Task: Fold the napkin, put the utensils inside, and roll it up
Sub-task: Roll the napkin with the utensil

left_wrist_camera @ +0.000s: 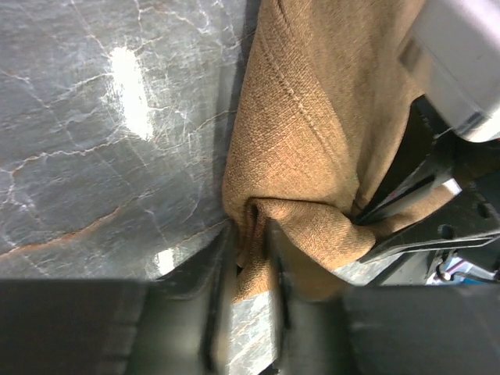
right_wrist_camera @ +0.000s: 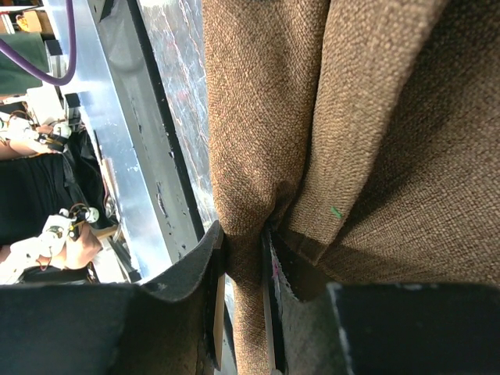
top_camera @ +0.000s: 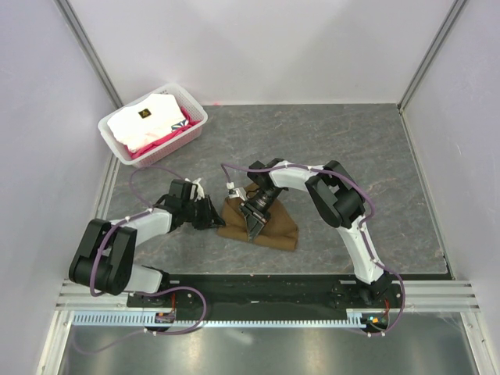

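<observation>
Seen from above, the right pincer and its wrist cover the middle of the napkin. The left pincer stands out dark against the cloth's left edge. Both wrist views cut the napkin off at their top edges. In the basket, the white cloth hides most of the pink cloth.

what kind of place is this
Probably a lab robot cell, not a kitchen: white panel walls box in a grey marbled table, and an aluminium rail runs along its near edge.
</observation>
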`<state>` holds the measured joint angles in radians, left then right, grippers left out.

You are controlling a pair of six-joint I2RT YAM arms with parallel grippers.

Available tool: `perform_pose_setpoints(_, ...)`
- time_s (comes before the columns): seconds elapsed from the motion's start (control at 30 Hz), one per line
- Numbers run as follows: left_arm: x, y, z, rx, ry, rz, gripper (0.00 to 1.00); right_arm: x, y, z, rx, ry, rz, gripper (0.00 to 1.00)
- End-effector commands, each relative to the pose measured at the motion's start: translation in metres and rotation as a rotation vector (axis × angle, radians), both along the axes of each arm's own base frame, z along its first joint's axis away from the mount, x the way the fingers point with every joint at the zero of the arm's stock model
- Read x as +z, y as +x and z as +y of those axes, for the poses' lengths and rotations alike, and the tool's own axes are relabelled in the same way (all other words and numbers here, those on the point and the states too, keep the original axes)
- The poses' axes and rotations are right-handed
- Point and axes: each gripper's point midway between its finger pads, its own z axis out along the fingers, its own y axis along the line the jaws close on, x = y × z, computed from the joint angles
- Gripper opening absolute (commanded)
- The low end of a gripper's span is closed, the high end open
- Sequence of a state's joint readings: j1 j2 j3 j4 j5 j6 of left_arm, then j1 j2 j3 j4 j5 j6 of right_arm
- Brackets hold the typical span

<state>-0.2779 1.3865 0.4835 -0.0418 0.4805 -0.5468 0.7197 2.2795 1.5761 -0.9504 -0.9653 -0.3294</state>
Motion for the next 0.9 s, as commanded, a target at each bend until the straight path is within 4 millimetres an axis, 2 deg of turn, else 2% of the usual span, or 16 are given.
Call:
perform_pose_setpoints(0.0,0.002,0.004,-0.006,-0.016,-0.015,-0.008,0.17,-0.034,0.008,-0.013,0.049,-0.063,-0.090,0.13)
perform_pose_setpoints(0.13,-0.003,0.001,-0.005,-0.017,-0.005,0.022,0.03,-0.025,0.019,-0.010,0.038,-0.069,-0.151,0.17)
perform_pose_setpoints(0.2,-0.006,0.000,-0.005,-0.016,0.003,0.033,0.02,-0.016,0.030,-0.007,0.013,-0.074,-0.216,0.23)
perform_pose_setpoints(0.27,-0.008,-0.002,-0.003,-0.012,0.015,0.050,0.02,-0.001,0.042,-0.004,-0.017,-0.069,-0.295,0.34)
perform_pose_setpoints(0.33,-0.010,-0.003,-0.001,-0.011,0.030,0.067,0.02,0.004,0.056,-0.003,-0.070,-0.097,-0.369,0.44)
perform_pose_setpoints(0.37,-0.010,-0.003,0.000,-0.008,0.037,0.075,0.02,0.017,0.062,-0.001,-0.092,-0.084,-0.412,0.46)
perform_pose_setpoints(0.43,-0.010,-0.002,0.001,-0.012,0.048,0.085,0.02,0.026,0.069,0.000,-0.129,-0.084,-0.472,0.50)
perform_pose_setpoints(0.47,-0.011,-0.003,0.001,-0.011,0.053,0.093,0.02,0.041,0.074,0.002,-0.153,-0.066,-0.526,0.50)
perform_pose_setpoints(0.53,-0.010,0.001,0.002,-0.010,0.062,0.095,0.02,0.044,0.077,0.001,-0.175,-0.085,-0.624,0.52)
perform_pose_setpoints(0.57,-0.010,0.000,0.002,-0.011,0.066,0.103,0.02,0.059,0.079,0.002,-0.191,-0.071,-0.691,0.53)
perform_pose_setpoints(0.6,-0.008,0.002,0.001,-0.011,0.067,0.102,0.02,0.055,0.077,0.000,-0.191,-0.077,-0.740,0.54)
perform_pose_setpoints(0.67,-0.008,0.004,0.001,-0.012,0.072,0.114,0.02,0.066,0.077,0.005,-0.186,-0.091,-0.920,0.57)
perform_pose_setpoints(0.7,-0.008,0.004,0.001,-0.013,0.074,0.118,0.02,0.057,0.070,-0.001,-0.167,-0.127,-0.964,0.61)
perform_pose_setpoints(0.77,-0.007,0.006,0.001,-0.018,0.081,0.131,0.02,0.068,0.062,0.008,-0.149,-0.128,-1.131,0.62)
perform_pose_setpoints(0.8,-0.007,0.007,0.001,-0.022,0.081,0.132,0.02,0.058,0.053,0.002,-0.125,-0.149,-1.155,0.63)
perform_pose_setpoints(0.87,-0.007,0.009,0.000,-0.023,0.081,0.141,0.02,0.061,0.046,0.007,-0.123,-0.152,-1.254,0.64)
